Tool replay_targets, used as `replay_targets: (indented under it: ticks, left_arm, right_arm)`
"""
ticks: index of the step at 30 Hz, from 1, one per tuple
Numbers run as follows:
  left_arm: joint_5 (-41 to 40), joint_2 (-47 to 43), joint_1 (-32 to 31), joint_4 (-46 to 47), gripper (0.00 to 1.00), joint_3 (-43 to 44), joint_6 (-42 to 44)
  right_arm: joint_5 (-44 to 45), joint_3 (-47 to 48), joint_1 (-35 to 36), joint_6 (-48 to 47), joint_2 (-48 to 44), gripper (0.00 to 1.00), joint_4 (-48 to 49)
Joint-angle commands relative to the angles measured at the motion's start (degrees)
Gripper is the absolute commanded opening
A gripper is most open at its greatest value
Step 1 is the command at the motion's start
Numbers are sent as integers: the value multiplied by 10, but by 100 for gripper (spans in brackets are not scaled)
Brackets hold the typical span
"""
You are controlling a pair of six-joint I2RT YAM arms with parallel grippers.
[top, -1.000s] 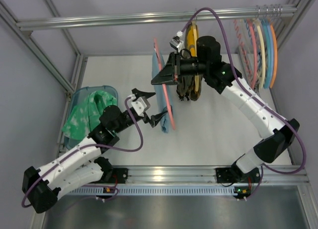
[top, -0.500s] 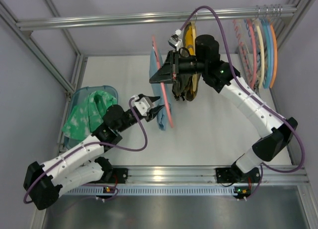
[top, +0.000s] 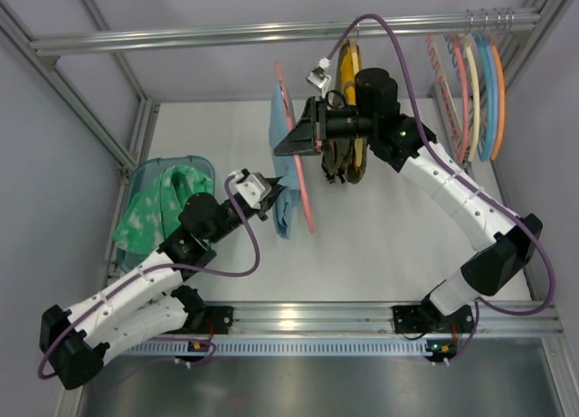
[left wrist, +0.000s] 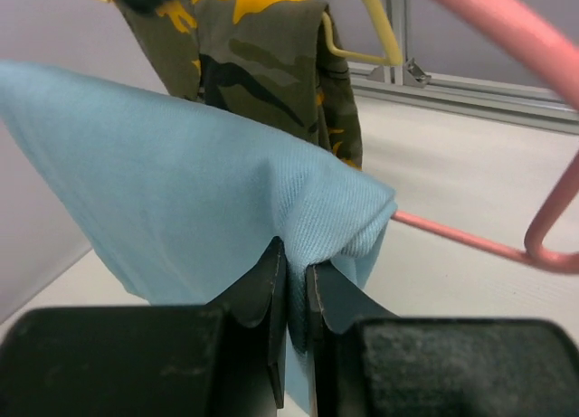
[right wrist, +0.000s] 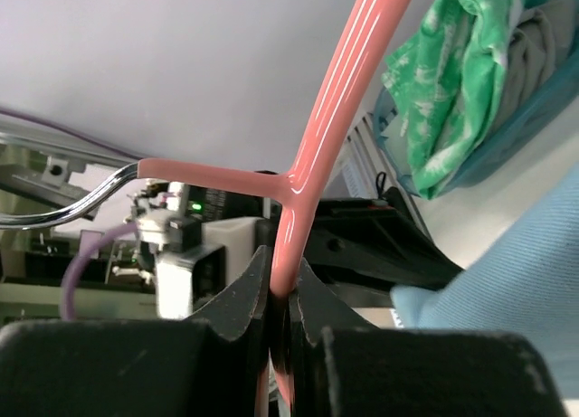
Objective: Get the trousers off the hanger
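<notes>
Over white tabletop (top: 389, 236), trousers (left wrist: 181, 191) inside left claw (left wrist: 294, 261), hanger (right wrist: 336, 87) inside right claw (right wrist: 282, 274).

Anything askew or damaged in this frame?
Nothing damaged. The thin salmon-pink hanger sits tilted, off the rail, clamped in the right end effector; the left end effector pinches the plain light blue cloth trousers.

Trousers (left wrist: 181, 182): draped on hanger (right wrist: 336, 91), above the table (top: 398, 227) middle. Left tool (left wrist: 291, 268): pinches their near-left edge. Right tool (right wrist: 282, 281): grips the hanger's middle, by the hook. Just right: patterned garment (top: 348, 159). Far right: spare hangers (top: 475, 91) on rail (top: 271, 33). Left: cloth (top: 163, 200) in bin (top: 145, 171).
</notes>
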Motion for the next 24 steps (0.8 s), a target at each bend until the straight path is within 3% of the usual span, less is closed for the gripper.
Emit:
replay_targets:
  ticks: [1,9,24]
  left_arm:
    - [-77,-18,3,43,0,65,-29]
    - [-99,-15,2,38,0,160,-87]
    - [-148,10,8,35,0,338,-44]
  right_arm:
    - [-13,-30,-8,-69,-48,0,66]
    - [1,-94,-37,-83,-59,0,49]
    - [-1,-180,-68,-120,-84,0,18]
